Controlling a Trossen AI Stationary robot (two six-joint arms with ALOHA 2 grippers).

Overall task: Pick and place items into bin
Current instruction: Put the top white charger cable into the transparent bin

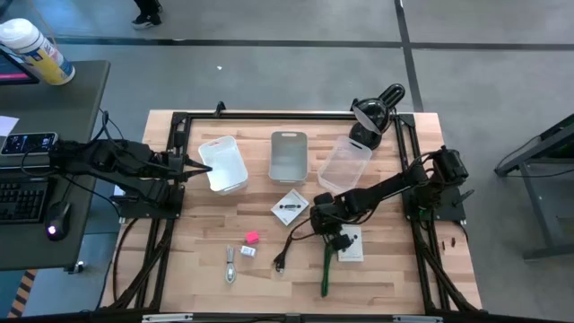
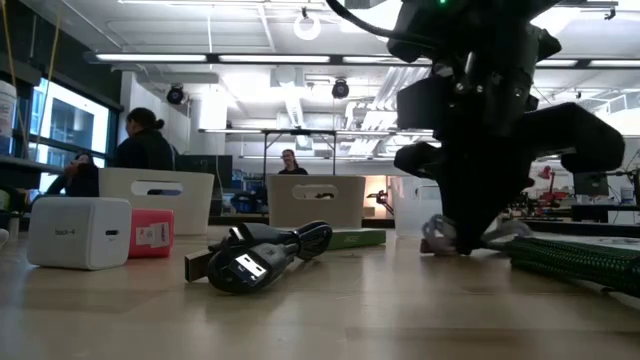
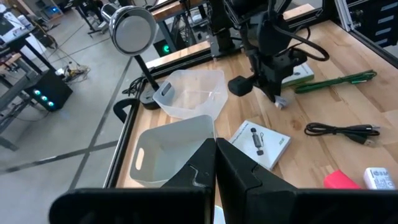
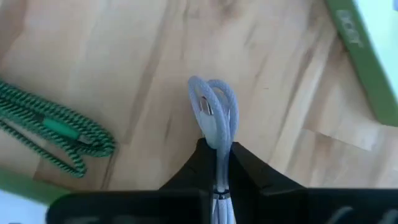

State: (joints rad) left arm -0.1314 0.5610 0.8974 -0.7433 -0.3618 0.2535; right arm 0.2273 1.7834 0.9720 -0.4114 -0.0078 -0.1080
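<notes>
Clamped between the right gripper's (image 4: 217,163) fingers is a pale grey-white coiled cable (image 4: 214,115), its loop sticking out past the fingertips just above the wooden table (image 4: 124,68); no writing readable.

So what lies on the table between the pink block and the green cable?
In the high view, a black cable lies on the wood between the pink block and the green cable.
</notes>
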